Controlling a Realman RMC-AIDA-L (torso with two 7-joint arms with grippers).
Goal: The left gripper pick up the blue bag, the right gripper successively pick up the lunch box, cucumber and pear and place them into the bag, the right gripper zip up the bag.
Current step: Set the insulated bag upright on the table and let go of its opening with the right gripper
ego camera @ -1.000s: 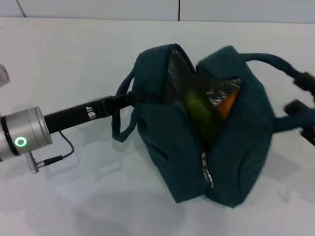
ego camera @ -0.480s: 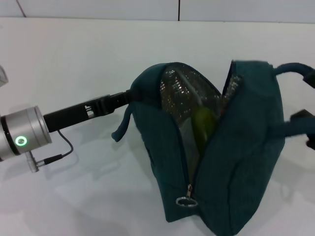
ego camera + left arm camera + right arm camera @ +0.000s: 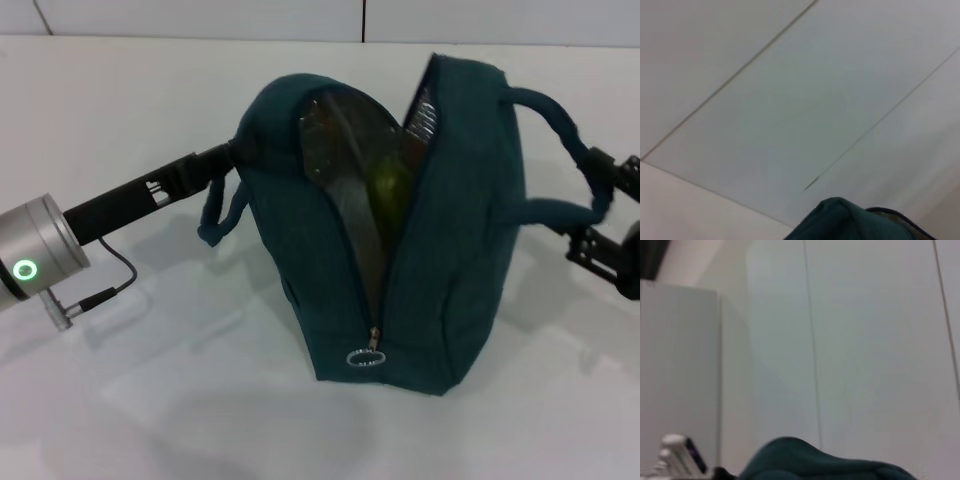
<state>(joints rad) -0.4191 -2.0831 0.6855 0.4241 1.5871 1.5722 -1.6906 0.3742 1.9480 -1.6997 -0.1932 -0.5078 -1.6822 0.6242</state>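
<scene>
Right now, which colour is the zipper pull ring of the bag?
Silver metal, on the dark teal-blue bag; the zipper pull ring shows best in the head view.

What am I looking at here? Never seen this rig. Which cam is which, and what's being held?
It is a two-armed robot working at a white table. The wide picture comes from a camera on its head, looking down at the work. The other two come from cameras on its wrists; right now they mostly show wall, with only the top of the bag at the lower edge.

In the head view, a dark blue bag stands upright, its zipper open, with the zipper pull low at the front. Something green shows inside against a silvery lining.

The left claw reaches in from the left and meets the bag's upper edge beside a handle. The right claw is at the loop handle on the far side. The left claw is clamped on the bag; the right claw is open.
</scene>
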